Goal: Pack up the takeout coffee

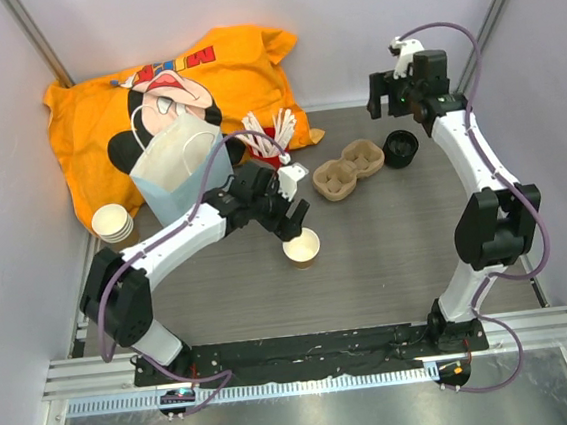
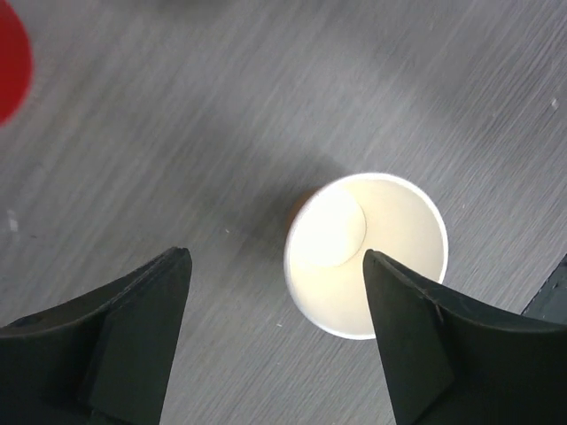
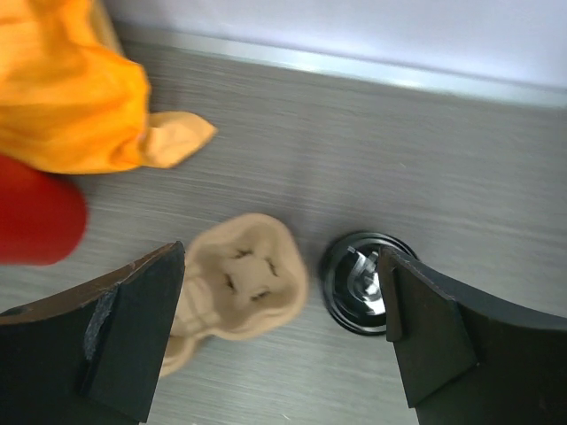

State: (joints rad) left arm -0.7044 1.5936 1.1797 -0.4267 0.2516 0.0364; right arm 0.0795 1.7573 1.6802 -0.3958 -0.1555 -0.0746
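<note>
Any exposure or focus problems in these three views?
Left wrist: cup interior blown out to near-white, its shadow falls left; red cup at the corner is a soft blob. Right wrist: whole frame soft, carrier and lid smeared, glint on the lid. Top: evenly lit, sharp, glare on the near rail.

The left arm [image 1: 171,238] and right arm [image 1: 471,154] have white links with black joints. Purple-grey cables [image 1: 436,25] loop alongside; the wedge-shaped fingers [image 2: 115,345] are matte black.
</note>
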